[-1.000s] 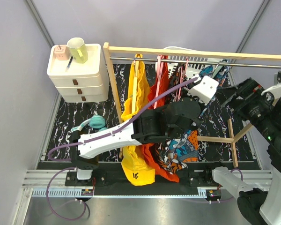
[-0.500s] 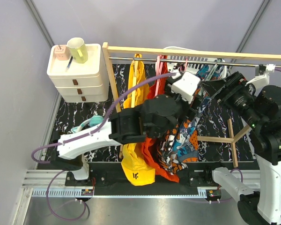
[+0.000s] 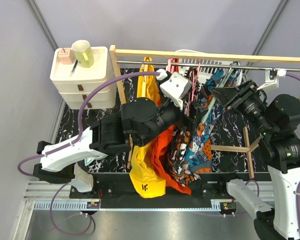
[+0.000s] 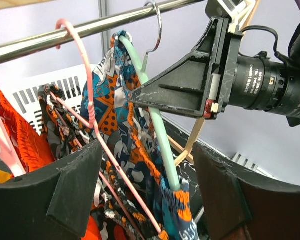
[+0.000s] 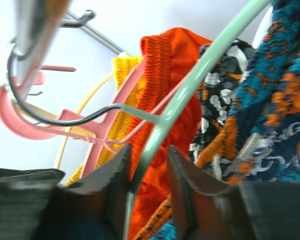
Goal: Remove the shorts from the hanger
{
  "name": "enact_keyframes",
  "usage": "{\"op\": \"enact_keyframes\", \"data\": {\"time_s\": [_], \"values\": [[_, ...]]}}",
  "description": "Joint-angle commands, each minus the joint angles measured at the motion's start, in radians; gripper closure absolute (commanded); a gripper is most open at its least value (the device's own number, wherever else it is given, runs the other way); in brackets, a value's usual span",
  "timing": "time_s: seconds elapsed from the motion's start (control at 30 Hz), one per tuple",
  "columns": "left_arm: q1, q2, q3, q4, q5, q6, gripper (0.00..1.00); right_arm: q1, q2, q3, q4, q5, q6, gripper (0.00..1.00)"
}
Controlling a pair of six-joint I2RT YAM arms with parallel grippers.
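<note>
The blue/teal and orange shorts (image 3: 200, 150) (image 4: 110, 100) (image 5: 285, 100) hang on a pale green hanger (image 3: 210, 107) (image 4: 160, 140) (image 5: 200, 75) from the metal rod (image 3: 215, 65). Beside them, the dark grey blotched shorts (image 4: 55, 100) (image 5: 217, 80) hang on a thin pink hanger (image 4: 90, 115). My left gripper (image 4: 147, 165) is open wide, and both hangers' arms and waistbands pass between its fingers untouched. My right gripper (image 3: 217, 94) (image 5: 147, 170) has its jaws narrowed around the green hanger's arm. The arm lies against one finger (image 5: 115, 185), with a gap to the other.
Plain yellow shorts (image 3: 145, 100) and orange-red shorts (image 3: 162, 155) hang left of the patterned ones. The wooden rack post (image 3: 120, 80) stands beside them. A white drawer unit (image 3: 82, 75) with a green mug (image 3: 83, 52) sits back left. A white basket (image 4: 45, 90) is behind the rod.
The left arm pulled back leftward along the rod and its jaws opened. The right arm moved in from the right and its jaws narrowed around the green hanger.
</note>
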State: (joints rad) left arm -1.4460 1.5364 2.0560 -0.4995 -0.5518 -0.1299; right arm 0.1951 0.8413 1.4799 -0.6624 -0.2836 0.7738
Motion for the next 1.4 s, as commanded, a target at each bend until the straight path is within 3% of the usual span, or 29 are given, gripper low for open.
{"op": "enact_keyframes", "data": {"time_s": [0.0, 0.13, 0.23, 1.03, 1.23, 1.37], "values": [[-0.002, -0.048, -0.025, 0.047, 0.007, -0.037, 0.23, -0.002, -0.010, -0.027, 0.110, -0.037, -0.056, 0.70], [-0.004, -0.053, -0.025, 0.047, 0.013, -0.039, 0.23, -0.002, -0.024, -0.052, 0.132, -0.014, -0.123, 0.91], [-0.004, -0.055, -0.016, 0.038, 0.029, -0.037, 0.23, -0.002, -0.021, -0.040, 0.148, -0.032, -0.140, 1.00], [-0.004, -0.027, 0.023, -0.008, 0.082, -0.013, 0.22, -0.002, -0.076, 0.000, 0.192, -0.103, -0.105, 1.00], [-0.002, -0.016, 0.029, -0.014, 0.115, -0.007, 0.22, -0.002, -0.111, -0.007, 0.143, -0.089, -0.073, 1.00], [-0.002, 0.005, 0.042, -0.028, 0.185, 0.004, 0.23, -0.002, -0.145, -0.010, 0.017, -0.051, -0.048, 1.00]]}}
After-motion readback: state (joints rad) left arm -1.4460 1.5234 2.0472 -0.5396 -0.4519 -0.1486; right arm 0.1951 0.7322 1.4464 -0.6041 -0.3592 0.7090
